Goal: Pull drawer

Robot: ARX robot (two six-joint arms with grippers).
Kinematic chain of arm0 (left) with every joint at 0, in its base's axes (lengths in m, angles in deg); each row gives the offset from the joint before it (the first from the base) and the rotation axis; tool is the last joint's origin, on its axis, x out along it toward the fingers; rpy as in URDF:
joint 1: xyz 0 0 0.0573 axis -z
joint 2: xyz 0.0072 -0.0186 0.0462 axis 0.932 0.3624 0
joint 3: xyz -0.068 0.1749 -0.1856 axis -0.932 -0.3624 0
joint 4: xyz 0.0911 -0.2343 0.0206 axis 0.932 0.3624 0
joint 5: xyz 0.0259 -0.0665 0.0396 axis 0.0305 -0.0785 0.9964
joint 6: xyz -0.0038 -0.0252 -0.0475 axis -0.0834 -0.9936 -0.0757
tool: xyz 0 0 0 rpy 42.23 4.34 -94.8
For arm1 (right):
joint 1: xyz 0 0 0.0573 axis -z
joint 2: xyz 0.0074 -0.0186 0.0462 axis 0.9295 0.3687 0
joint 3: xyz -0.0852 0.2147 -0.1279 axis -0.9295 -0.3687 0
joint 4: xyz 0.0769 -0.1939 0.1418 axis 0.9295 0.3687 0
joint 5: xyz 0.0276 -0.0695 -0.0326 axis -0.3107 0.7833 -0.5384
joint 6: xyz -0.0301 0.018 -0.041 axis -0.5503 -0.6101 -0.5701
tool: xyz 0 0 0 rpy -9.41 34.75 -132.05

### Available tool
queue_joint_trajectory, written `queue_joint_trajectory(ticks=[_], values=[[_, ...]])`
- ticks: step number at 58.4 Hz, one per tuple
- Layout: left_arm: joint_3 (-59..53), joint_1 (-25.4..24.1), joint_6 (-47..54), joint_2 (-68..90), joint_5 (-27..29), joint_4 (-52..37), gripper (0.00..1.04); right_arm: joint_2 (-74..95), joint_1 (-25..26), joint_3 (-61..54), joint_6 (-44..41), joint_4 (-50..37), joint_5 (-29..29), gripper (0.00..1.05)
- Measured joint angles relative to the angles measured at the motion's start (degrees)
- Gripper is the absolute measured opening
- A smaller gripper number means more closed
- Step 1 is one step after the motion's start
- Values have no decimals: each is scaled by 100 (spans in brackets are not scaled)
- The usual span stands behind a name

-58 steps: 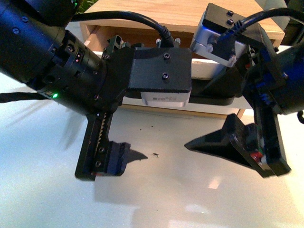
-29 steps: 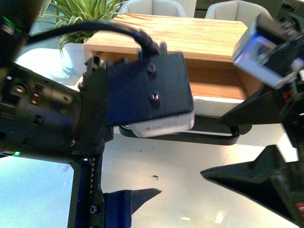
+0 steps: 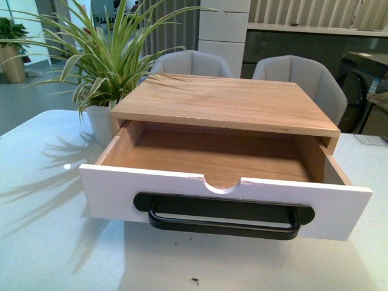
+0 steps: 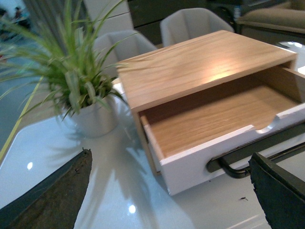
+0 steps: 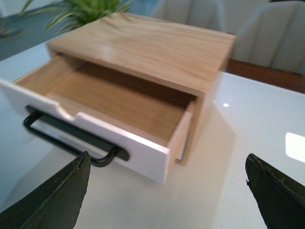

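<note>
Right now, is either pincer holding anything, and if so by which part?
Nothing is held: the left pincer and right pincer both gape open, apart from the drawer and its black handle.

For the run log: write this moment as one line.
drawer: open, empty | left hand: open, off handle | right hand: open, off handle

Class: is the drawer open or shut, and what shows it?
Open. The drawer front stands clear of the case, baring its empty wood floor.
</note>
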Motion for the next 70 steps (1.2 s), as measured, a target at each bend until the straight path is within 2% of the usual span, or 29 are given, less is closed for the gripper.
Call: queue_joint_trajectory(ticks=[6,11,15,25,27,31,34,43,46,49,51,52,53,70], values=[[-267,-514,-721,-1239,343,1025,98,-859,708,-221,431,358,44,96],[-417,-984,-1141,-2041,256,1797,98,-1473,1202,-404,765,614,20,96],[-501,-1196,-1416,-2345,247,1985,98,-1738,1508,-551,1047,538,28,96],[-501,-1226,-1602,-2409,219,1998,98,-1784,1628,-581,1338,527,50,96],[-575,-1178,-1515,-2540,490,1856,93,-1792,1631,-592,1344,494,50,95],[-780,-1519,-1342,-2892,271,1700,80,-1941,1499,-769,1137,199,282,84],[-890,-1777,-1274,-3029,356,1650,68,-2087,1250,-942,1023,164,509,71],[-1108,-1810,-1220,-3161,284,1613,41,-2326,761,-1239,914,140,986,45],[-1187,-1812,-1204,-3235,284,1585,27,-2433,560,-1349,901,136,1174,31],[-1244,-1812,-1202,-3285,284,1574,13,-2544,-2,-1440,894,136,1895,17],[-1285,-1812,-1202,-3311,284,1565,4,-2588,-267,-1491,887,136,2009,8],[-1307,-1816,-1200,-3329,282,1561,3,-2614,-341,-1517,879,136,2006,3],[-1318,-1816,-1191,-3335,284,1554,3,-2621,-367,-1530,852,133,2022,2],[-1600,-1816,-1185,-3611,284,1502,3,-2824,-393,-1770,872,76,2090,2]])
